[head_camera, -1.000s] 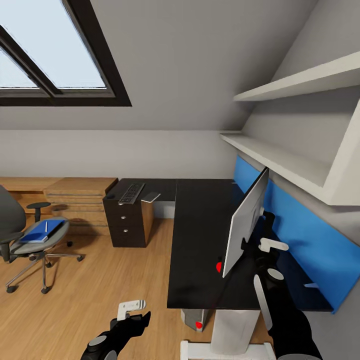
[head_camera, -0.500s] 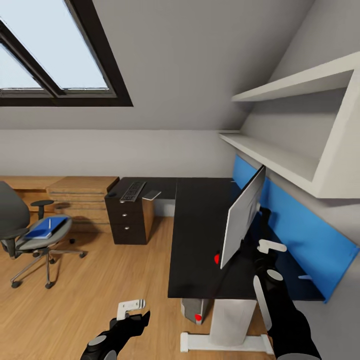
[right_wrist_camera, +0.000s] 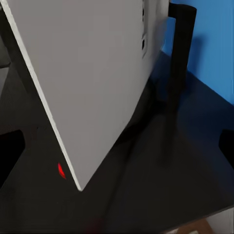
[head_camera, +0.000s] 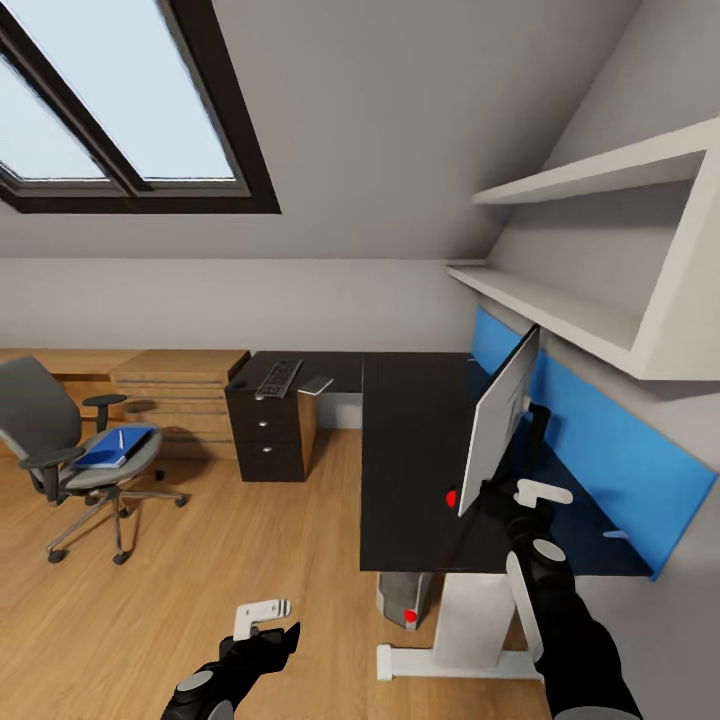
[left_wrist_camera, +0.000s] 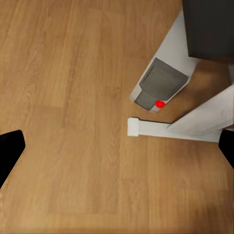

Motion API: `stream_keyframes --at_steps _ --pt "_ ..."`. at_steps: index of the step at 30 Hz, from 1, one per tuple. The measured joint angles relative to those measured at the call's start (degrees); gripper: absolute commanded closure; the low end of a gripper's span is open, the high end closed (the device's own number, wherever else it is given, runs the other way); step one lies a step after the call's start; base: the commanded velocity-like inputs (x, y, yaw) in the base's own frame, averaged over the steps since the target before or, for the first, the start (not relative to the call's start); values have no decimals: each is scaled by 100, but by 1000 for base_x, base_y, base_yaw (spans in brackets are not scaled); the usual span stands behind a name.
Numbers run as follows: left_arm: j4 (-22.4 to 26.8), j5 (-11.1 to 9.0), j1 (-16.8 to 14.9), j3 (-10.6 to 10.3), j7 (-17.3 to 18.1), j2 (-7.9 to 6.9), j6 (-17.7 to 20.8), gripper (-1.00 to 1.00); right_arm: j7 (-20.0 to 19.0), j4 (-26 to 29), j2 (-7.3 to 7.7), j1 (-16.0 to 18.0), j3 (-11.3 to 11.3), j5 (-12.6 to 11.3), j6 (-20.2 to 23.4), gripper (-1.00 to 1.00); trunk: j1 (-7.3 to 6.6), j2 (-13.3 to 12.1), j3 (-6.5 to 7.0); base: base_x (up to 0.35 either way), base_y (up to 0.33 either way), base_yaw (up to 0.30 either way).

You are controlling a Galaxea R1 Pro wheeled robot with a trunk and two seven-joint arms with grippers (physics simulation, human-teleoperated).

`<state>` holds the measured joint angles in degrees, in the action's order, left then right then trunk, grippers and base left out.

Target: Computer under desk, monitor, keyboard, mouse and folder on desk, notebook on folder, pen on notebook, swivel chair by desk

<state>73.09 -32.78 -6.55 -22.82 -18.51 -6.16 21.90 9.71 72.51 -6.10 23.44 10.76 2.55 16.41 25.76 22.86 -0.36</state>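
The desk point(head_camera: 420, 450) is taken as the landmark. The monitor point(head_camera: 500, 425) is seen standing on it near the blue back panel point(head_camera: 590, 450), with the right gripper point(head_camera: 525, 495) just beside its lower corner. The keyboard point(head_camera: 279, 377) lies on the desk's far end. The computer point(head_camera: 405, 598) is seen beneath it. The swivel chair point(head_camera: 75, 450), carrying the folder point(head_camera: 115, 448), is well apart.

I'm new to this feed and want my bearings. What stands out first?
The monitor stands tilted on the black desk before the blue back panel, with the right gripper at its lower edge. Across the wooden floor, the swivel chair carries the blue folder.
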Motion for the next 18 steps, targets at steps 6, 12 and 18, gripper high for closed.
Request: stream_keyframes --at_steps 6,12,18 --pt "-1 4 0 0 0 0 -2 -100 0 0 0 1 -1 0 0 -100 0 0 0 -5 333 0" --pt "-2 5 0 -2 0 0 -5 -100 0 0 0 2 -1 2 0 -100 0 0 0 -1 336 0" --pt "-3 2 0 -8 1 6 -3 -100 0 0 0 0 -1 3 0 -100 0 0 0 18 268 0"
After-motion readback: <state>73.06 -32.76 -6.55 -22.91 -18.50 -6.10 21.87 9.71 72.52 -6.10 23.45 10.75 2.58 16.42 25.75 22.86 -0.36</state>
